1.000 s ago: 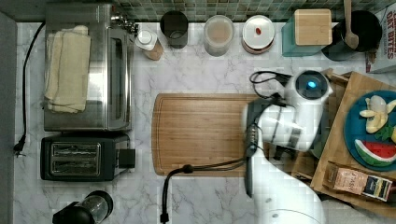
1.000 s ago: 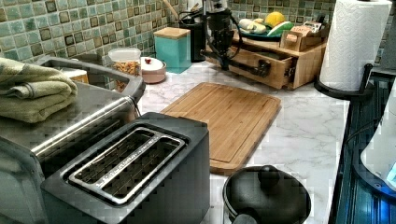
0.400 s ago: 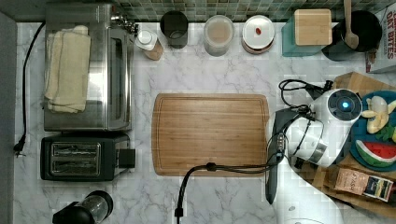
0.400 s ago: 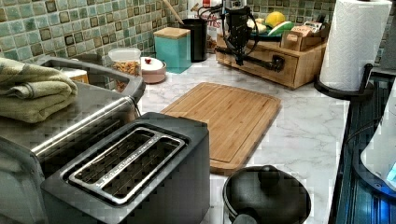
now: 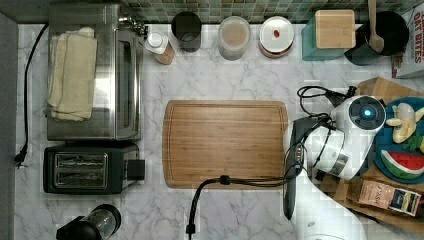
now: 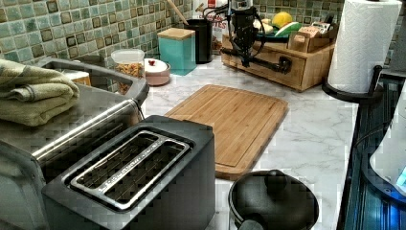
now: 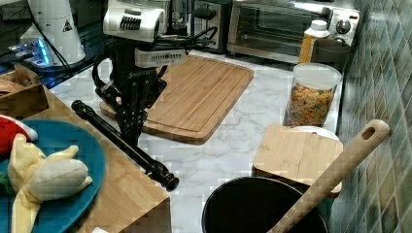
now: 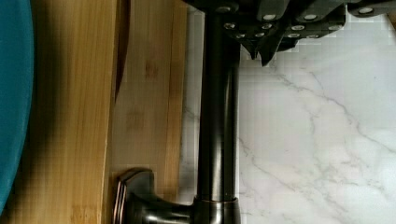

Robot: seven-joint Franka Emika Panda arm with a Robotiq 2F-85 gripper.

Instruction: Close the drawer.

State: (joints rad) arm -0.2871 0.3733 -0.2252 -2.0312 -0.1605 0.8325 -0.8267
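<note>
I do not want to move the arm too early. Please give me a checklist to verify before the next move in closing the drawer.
1. Gripper at the handle: ok. The gripper is right against the dark bar handle.
2. Drawer fully in: cannot tell. The drawer front looks nearly flush in the left view.
3. Cutting board out of the way: ok. The cutting board lies apart, with bare counter between.
4. Fruit plate safe: ok. The blue plate sits on the wooden top, behind the handle.
</note>
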